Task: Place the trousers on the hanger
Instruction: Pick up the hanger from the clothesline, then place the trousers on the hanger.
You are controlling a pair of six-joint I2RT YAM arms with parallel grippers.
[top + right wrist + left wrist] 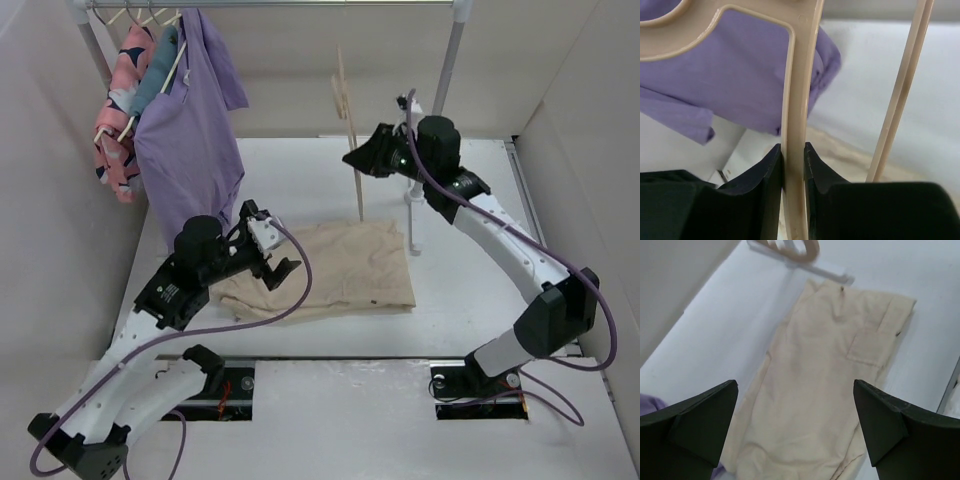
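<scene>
The cream-beige trousers [340, 265] lie folded flat on the white table, also filling the left wrist view [830, 370]. My left gripper [272, 252] hovers open over their left end, jaws wide apart [795, 425], holding nothing. My right gripper [356, 158] is shut on the pale beige hanger [350, 130], which it holds upright and edge-on above the far edge of the trousers. In the right wrist view the jaws clamp one bar of the hanger [799, 100] with a second thin bar to the right.
A clothes rail [270, 4] at the back left carries a purple shirt [190, 130] and a pink patterned garment [120, 110] on wooden hangers. A white stand [412, 220] rises just right of the trousers. Beige walls enclose the table.
</scene>
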